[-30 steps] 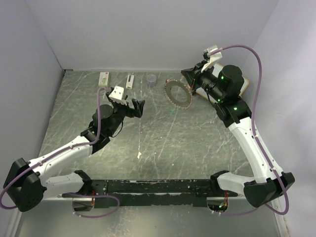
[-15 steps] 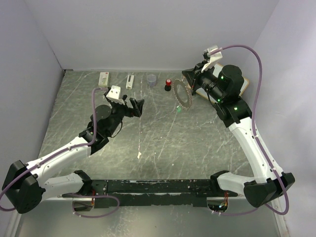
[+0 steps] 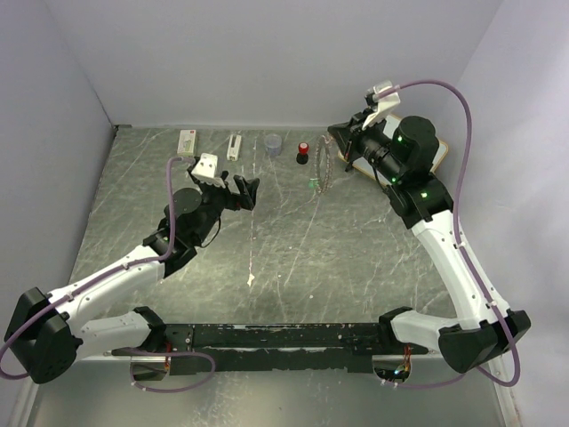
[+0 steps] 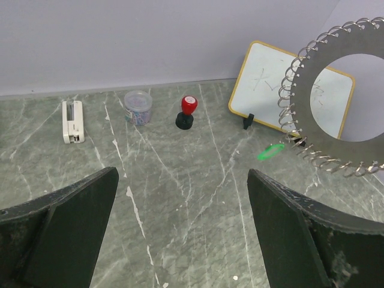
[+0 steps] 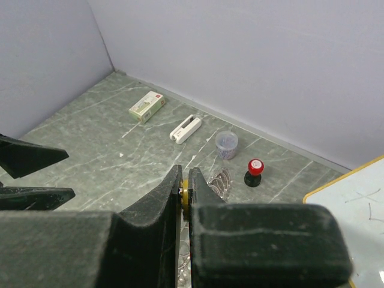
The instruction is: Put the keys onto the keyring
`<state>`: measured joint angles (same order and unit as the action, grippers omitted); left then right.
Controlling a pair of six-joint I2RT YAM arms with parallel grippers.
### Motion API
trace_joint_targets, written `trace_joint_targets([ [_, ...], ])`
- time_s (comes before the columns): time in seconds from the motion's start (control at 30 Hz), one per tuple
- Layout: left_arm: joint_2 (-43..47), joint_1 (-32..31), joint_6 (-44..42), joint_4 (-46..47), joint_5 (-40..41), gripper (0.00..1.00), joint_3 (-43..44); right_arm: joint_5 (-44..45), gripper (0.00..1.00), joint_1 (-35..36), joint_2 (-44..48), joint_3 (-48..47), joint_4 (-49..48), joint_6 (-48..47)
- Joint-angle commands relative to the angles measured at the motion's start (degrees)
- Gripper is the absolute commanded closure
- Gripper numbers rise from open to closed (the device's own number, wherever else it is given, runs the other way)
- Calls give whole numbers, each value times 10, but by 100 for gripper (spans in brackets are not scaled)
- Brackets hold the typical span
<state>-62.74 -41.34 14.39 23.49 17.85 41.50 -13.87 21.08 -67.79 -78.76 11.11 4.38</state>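
**One tool wide open, the other pinching the ring**

The left tool [image 3: 246, 191] hangs above the counter [image 3: 284, 258]. Its two black fingers [image 4: 60, 228] are spread far apart, with nothing between them.

Far ahead of this tool and off to its left, by the back wall, lies a white box with a red mark [image 3: 187, 140]. Next comes a small white clip thing [image 4: 72, 122], lying flat. A bit to the left of straight ahead stands a little see-through cup [image 4: 139, 108] with tiny bits inside. Almost straight ahead stands a black knob with a red top [image 4: 186, 112].

Ahead of the left tool and to its right, the keyring [image 4: 333, 144] is up in the air, standing on its edge. Wire loops run all round its rim. A small green key [image 4: 270, 151] shows just beside the ring's low edge. I cannot tell whether it hangs on the ring.

The right tool [image 3: 335, 147] has its fingers pressed together, pinching the rim of the keyring. A yellow bit [image 5: 185, 192] peeks out between those fingers, and I cannot tell what it is. To this tool's right leans a white board with a yellow frame [image 4: 270, 84].
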Motion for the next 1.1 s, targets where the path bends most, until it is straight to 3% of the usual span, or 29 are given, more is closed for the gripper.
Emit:
trace_joint_targets([
  [0.0, -3, -1, -9, -4, 12, 0, 26, 2, 100, 2, -16, -23, -9, -4],
  [0.73, 10, 0, -29, -28, 43, 0, 29, -27, 100, 9, -122, 57, -88, 44],
  [1.07, 21, -1, -37, -40, 57, 0, 26, -48, 100, 86, -203, 9, -147, 57],
])
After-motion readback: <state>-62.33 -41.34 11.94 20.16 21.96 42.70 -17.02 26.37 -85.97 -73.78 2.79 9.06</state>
